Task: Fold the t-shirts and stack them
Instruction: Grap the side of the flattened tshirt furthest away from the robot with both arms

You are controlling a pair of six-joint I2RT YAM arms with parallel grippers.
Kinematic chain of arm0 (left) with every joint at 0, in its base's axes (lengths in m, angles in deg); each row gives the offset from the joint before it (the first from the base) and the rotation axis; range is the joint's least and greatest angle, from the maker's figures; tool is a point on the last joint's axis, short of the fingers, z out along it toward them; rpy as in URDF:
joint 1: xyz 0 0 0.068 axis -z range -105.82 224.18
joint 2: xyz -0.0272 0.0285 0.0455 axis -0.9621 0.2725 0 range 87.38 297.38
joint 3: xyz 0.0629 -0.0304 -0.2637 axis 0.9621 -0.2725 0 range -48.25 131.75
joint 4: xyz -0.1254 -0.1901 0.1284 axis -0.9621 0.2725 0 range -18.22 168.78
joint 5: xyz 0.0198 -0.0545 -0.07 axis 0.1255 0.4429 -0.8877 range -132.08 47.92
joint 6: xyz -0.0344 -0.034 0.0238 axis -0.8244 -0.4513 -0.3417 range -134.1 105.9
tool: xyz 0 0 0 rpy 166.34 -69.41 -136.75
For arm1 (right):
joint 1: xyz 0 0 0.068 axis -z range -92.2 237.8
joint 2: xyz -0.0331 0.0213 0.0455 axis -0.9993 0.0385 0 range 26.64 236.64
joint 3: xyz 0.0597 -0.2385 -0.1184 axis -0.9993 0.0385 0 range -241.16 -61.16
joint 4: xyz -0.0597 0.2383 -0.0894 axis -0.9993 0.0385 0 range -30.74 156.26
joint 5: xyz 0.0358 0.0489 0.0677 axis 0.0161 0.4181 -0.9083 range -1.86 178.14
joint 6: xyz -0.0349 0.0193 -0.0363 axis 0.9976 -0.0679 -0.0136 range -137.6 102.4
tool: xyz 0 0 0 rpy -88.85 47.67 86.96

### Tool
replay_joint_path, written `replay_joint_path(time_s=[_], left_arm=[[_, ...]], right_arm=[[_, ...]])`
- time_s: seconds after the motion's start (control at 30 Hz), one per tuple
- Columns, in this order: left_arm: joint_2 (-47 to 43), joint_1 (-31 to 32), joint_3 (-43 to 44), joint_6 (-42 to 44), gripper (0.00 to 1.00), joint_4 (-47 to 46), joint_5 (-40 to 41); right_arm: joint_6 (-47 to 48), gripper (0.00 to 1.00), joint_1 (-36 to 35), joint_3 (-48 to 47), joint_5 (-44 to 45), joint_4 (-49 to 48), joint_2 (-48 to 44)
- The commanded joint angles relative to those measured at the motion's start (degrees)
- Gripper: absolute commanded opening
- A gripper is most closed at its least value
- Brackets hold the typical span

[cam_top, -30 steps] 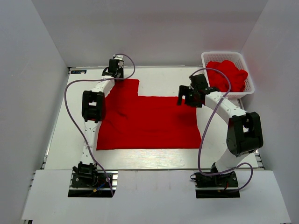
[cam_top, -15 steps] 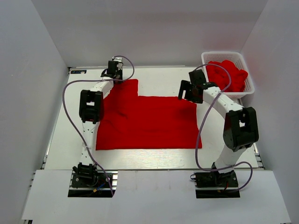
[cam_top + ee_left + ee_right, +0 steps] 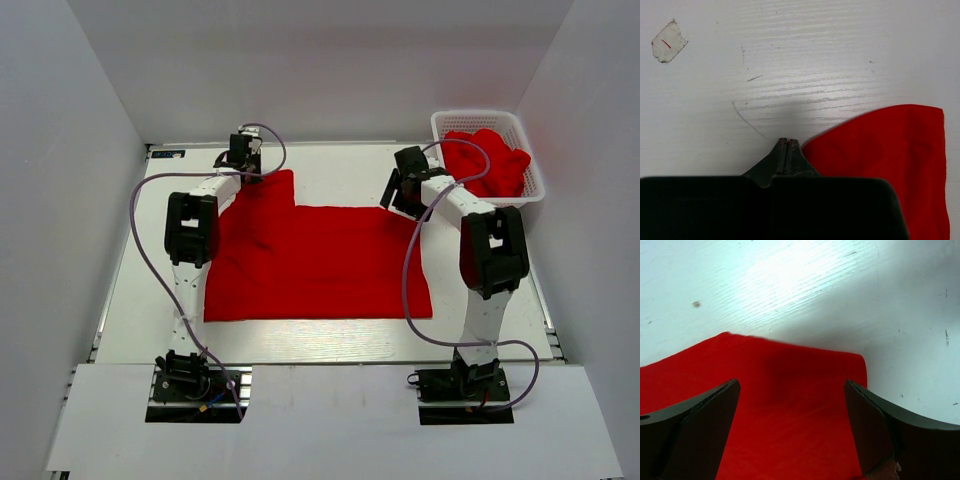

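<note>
Red t-shirt (image 3: pixel 320 262) lies spread flat, lightly creased.

A white plastic lattice basket (image 3: pixel 487 116) stood at the far right corner of the white counter (image 3: pixel 330 338), with pale grey walls (image 3: pixel 330 60) closing the space on three sides. Seen up close, the counter's woodgrain surface bore thin scratches (image 3: pixel 747 120) and a small torn pale patch (image 3: pixel 669 42) with a red dash.

Whether the left tool (image 3: pixel 787 142) pinches cloth cannot be told; its dark body covers that spot. The t-shirt (image 3: pixel 790 410) runs off the right wrist view's bottom edge.
</note>
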Motion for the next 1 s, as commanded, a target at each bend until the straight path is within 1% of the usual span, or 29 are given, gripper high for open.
replay_joint_path(time_s=[0.0,0.33,0.63,0.97], left_arm=[[-5.4,-0.4,-1.3,-0.4,0.0,-0.3,-1.3],[-5.4,-0.4,-1.3,0.1,0.0,0.2,-2.6],[-4.3,-0.4,-0.2,0.1,0.0,0.8,-3.2],[-4.8,-0.9,-1.5,0.1,0.0,0.2,-3.2]], right_arm=[[-1.5,0.9,1.0,-2.8,1.5,0.8,2.2],[4.1,0.9,1.3,-2.6,-0.9,-2.3,5.5],[4.1,0.9,1.6,-1.8,1.2,-1.9,7.3],[2.6,0.9,1.9,-5.0,1.4,-1.7,9.6]])
